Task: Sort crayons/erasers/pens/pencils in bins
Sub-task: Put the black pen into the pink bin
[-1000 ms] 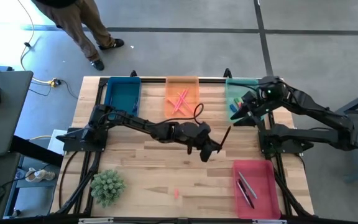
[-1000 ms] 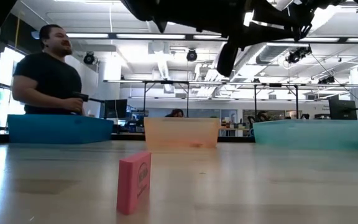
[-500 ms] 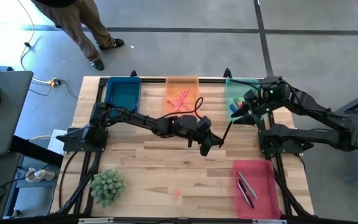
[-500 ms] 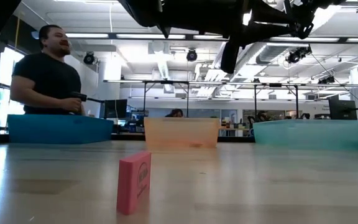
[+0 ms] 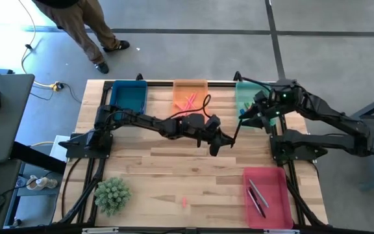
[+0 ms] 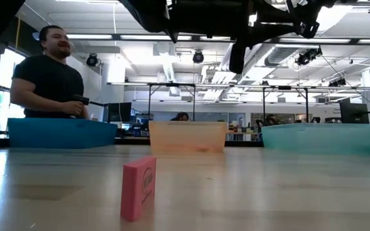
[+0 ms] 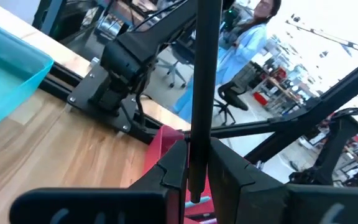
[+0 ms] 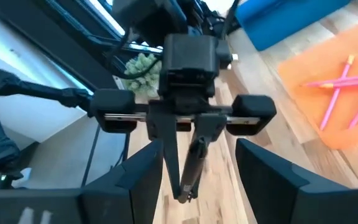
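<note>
Grey concrete floor (image 5: 193, 39); office chairs (image 7: 229, 102) beyond.

Two dark jointed arms, black cable loop, green light

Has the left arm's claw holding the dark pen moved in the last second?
Yes. In the overhead view the left gripper, shut on the pen, has shifted toward the teal bin and the open right gripper, away from the plant.

You have four bins: dark blue bin (image 5: 128, 95), orange bin (image 5: 189, 97) with salmon-pink sticks (image 5: 188, 103), teal-green bin (image 5: 246, 102), red-pink bin (image 5: 266, 188) with dark pens (image 5: 257, 196). Pale wood table (image 5: 161, 175); green spiky plant (image 5: 112, 194); pink block (image 6: 139, 187).
</note>
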### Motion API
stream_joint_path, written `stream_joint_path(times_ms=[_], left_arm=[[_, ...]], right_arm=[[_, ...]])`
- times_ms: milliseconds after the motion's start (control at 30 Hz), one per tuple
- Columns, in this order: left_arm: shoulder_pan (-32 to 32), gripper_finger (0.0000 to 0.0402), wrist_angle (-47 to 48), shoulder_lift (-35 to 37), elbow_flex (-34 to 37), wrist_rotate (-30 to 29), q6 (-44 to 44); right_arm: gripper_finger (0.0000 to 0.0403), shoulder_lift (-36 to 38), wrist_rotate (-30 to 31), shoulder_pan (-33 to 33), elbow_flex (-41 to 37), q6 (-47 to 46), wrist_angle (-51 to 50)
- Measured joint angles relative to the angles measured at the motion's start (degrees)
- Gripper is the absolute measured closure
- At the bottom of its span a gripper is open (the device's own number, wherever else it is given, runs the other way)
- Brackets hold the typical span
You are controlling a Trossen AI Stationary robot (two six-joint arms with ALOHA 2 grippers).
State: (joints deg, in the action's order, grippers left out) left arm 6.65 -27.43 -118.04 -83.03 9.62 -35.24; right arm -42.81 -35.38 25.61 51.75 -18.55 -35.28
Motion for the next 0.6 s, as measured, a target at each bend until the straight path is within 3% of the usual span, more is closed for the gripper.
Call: stream_joint_path(times_ms=[267,600], left_arm=[[0.8,0.0369,-0.1,0.0,0.0,0.5,1.5],[1.0,0.0369,-1.1,0.0,0.0,1.7,2.1]], right_arm=[[0.0223,-2.2,6.4,-4.9,-0.1,-2.2,0.8],[0.0373,-2.6,8.8,-6.7,-0.1,-5.3,0.8]])
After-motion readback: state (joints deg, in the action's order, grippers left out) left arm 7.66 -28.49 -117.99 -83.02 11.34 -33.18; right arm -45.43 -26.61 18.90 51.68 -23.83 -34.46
